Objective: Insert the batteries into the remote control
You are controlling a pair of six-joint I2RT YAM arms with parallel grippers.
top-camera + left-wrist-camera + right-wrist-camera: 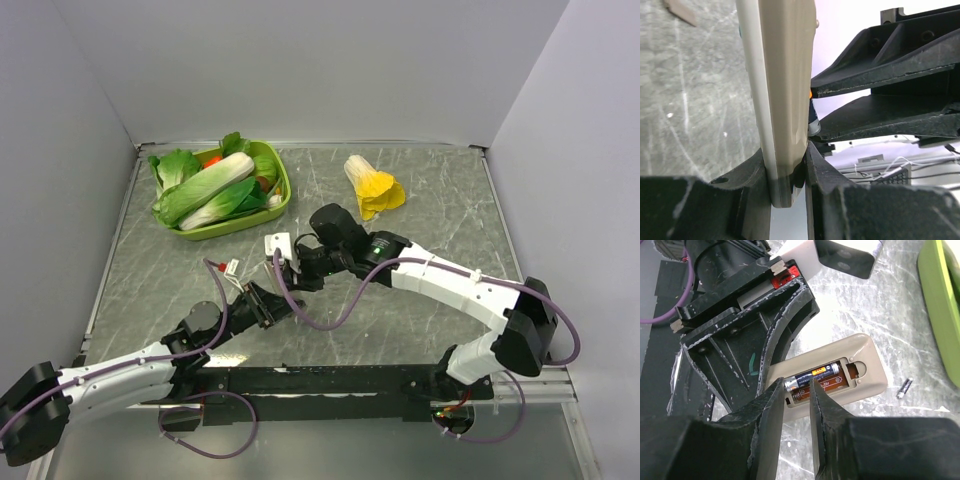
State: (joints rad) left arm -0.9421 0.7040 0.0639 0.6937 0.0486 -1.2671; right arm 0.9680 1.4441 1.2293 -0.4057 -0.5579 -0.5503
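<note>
My left gripper [265,300] [785,175] is shut on one end of the remote control [782,75] and holds it above the table, its grey-beige back [867,352] turned to the right arm. The battery bay is uncovered. One dark battery [822,375] with an orange label lies in the upper slot, and the slot beside it shows bare orange plastic and a spring. My right gripper [797,387] [288,268] hovers right over the bay, its jaws a narrow gap apart over the battery's silver end. A second thin battery [904,388] lies on the table.
A green tray [285,195] [935,300] of toy vegetables stands at the back left. Behind the right arm lies a yellow-and-white toy cabbage [372,187]. A small flat beige piece [680,11] rests on the marbled table [440,220].
</note>
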